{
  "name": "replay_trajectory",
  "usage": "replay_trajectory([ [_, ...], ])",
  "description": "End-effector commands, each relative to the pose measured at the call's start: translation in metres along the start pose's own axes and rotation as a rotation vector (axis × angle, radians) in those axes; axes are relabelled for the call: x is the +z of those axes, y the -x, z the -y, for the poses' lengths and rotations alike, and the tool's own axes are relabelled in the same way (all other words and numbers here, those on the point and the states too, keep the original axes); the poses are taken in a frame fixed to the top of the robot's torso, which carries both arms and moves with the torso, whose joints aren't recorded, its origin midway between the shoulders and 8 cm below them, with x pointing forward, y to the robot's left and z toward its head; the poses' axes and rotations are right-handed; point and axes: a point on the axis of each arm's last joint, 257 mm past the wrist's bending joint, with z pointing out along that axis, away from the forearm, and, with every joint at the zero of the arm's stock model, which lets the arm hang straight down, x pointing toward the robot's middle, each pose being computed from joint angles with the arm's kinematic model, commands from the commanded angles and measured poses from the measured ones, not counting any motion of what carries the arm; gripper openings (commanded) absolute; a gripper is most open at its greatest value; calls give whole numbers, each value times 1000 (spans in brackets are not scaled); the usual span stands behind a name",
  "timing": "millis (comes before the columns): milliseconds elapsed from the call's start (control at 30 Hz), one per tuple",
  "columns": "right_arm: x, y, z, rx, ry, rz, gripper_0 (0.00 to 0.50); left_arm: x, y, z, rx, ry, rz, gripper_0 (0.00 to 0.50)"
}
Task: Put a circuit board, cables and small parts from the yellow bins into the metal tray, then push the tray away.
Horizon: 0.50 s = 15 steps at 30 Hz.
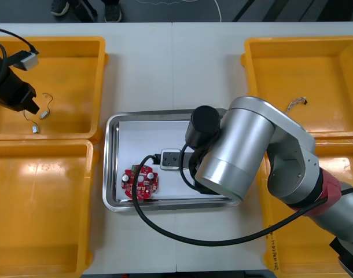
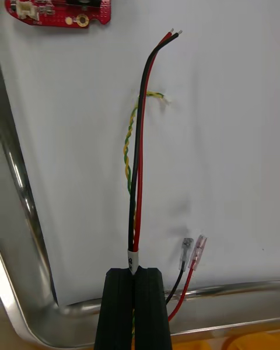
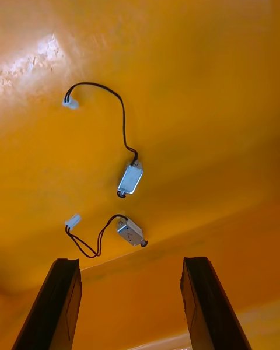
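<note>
My right gripper (image 2: 137, 303) is shut on a red and yellow cable (image 2: 139, 169), low over the white inside of the metal tray (image 2: 23, 210). The cable's free end sticks out above the tray floor, pointing toward the round red circuit board (image 2: 58, 0). In the front view the board (image 1: 142, 182) lies in the tray (image 1: 116, 124) near its front left corner, and my right arm covers the tray's right half. Over the far left yellow bin (image 1: 78, 52), my left gripper (image 1: 30, 106) (image 3: 131, 303) stands open, just short of two small metal parts (image 3: 130, 179) (image 3: 129, 231) with thin black leads.
A near left yellow bin (image 1: 43, 214) sits below the far one. At the right, the far bin (image 1: 315, 63) holds one loose cable (image 1: 296, 104), and my right arm crosses the near bin (image 1: 298, 243). A black cable (image 1: 165, 229) from the arm loops over the tray's front rim.
</note>
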Motion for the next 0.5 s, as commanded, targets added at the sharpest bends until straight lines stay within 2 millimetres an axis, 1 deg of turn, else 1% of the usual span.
replay_trajectory([
  [33,-1,10,-3,-86,13,15,0,-30,19,-26,28,73,50,500],
  [167,1,8,0,-95,6,7,0,-25,23,-23,54,79,54,500],
  [433,15,13,6,-102,1,18,0,-14,36,-20,60,70,96,500],
  [500,18,14,4,-111,4,18,0,-12,38,-17,62,66,103,500],
])
